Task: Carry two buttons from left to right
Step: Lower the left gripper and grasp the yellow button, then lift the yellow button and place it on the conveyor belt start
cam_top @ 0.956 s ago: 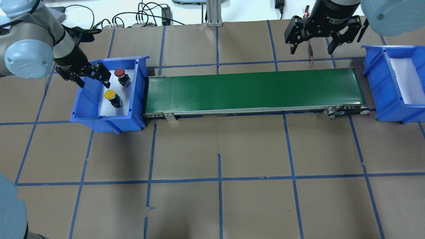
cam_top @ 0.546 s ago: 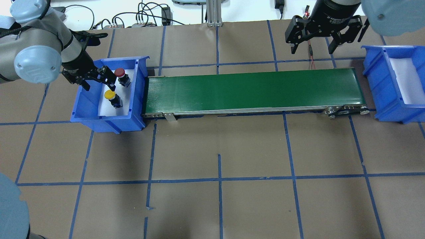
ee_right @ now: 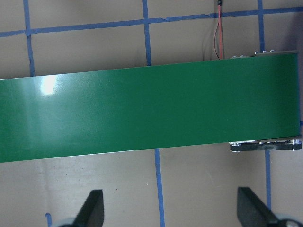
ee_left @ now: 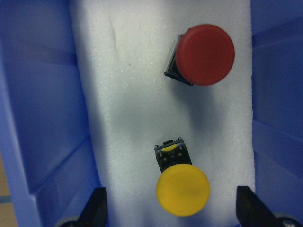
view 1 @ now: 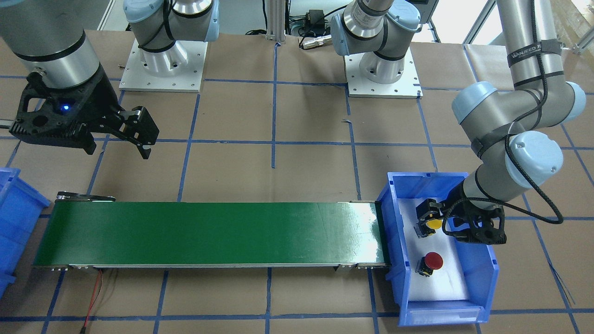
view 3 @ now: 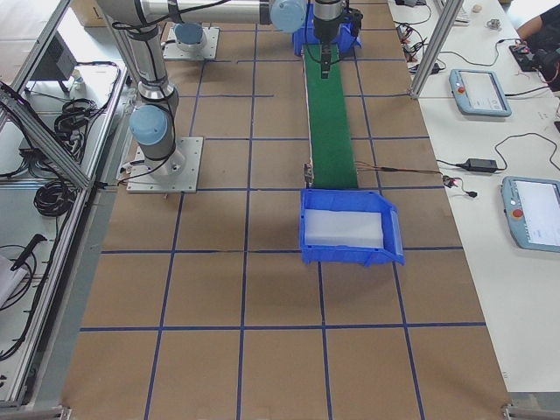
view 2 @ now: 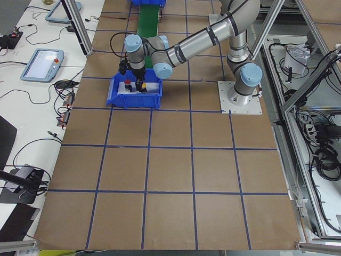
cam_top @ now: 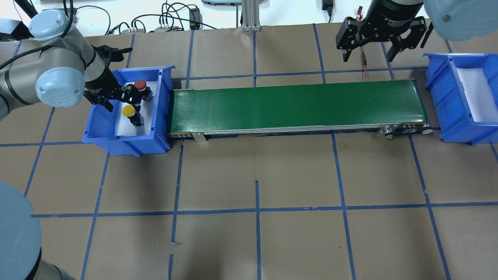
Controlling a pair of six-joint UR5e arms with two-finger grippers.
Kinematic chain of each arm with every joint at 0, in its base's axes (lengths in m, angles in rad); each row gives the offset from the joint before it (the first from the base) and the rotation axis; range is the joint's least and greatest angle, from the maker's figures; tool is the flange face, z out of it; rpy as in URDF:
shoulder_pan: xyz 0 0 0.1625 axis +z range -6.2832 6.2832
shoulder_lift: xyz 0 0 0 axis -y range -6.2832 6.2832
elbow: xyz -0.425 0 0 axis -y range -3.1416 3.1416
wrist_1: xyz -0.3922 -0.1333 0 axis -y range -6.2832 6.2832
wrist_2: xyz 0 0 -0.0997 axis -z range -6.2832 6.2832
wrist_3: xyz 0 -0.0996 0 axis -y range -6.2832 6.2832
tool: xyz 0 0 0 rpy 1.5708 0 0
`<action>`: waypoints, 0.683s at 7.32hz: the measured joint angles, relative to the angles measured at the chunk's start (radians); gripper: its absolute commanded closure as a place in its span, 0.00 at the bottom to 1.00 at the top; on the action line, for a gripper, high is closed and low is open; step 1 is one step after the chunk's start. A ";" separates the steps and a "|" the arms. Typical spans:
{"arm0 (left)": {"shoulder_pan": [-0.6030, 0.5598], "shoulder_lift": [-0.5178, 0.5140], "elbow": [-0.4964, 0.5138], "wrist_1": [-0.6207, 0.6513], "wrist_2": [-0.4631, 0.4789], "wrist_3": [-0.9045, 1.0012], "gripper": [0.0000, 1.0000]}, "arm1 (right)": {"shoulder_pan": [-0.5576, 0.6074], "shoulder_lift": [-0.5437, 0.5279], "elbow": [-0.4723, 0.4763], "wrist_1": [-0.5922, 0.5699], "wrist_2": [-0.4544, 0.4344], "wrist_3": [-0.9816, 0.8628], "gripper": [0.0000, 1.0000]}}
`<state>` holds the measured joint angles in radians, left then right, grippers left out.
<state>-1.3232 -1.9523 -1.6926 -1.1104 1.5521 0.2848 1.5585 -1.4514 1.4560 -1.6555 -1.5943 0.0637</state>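
The left hand [ee_left: 173,210], fingers spread wide, hangs inside the left blue bin [ee_left: 42,118]. The yellow button [ee_left: 183,189] stands upright, centred between the fingers. The red button [ee_left: 206,54] lies beyond it, toward the bin's far end. The right hand [cam_top: 368,58], fingers also apart, hovers near the conveyor belt's [cam_top: 295,105] other end.

One fixed camera sits behind the robot [view 1: 380,65] and looks forward and down on the surface [cam_top: 303,171]. A second faces the robot from across and looks steeply down, so the sides are mirrored. Both share the whole green belt [cam_top: 295,105] and the left blue bin [cam_top: 128,144]. Two side cameras stand far off at the ends of the surface and look along it — the belt is small there. The left wrist camera is very near, straight down into this bin, on the yellow button [ee_left: 182,189] and red button [ee_left: 205,54]. The right wrist camera looks down on the belt's end.
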 measured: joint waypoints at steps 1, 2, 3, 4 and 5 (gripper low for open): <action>-0.005 -0.011 0.000 0.002 0.002 -0.021 0.60 | -0.001 -0.003 0.002 0.009 -0.014 -0.001 0.00; -0.010 -0.022 0.000 0.006 0.003 -0.032 0.78 | 0.000 -0.007 0.004 0.016 -0.018 -0.003 0.00; -0.014 -0.025 0.003 0.009 0.002 -0.039 0.79 | 0.006 -0.014 0.002 0.019 -0.016 0.000 0.00; -0.018 -0.021 0.007 0.009 0.000 -0.042 0.79 | 0.012 -0.021 -0.003 0.020 -0.013 0.001 0.00; -0.020 -0.014 0.019 0.003 0.001 -0.044 0.79 | 0.015 -0.027 -0.003 0.021 -0.012 0.002 0.00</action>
<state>-1.3432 -1.9666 -1.6732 -1.1075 1.5532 0.2408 1.5731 -1.4789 1.4530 -1.6346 -1.6064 0.0657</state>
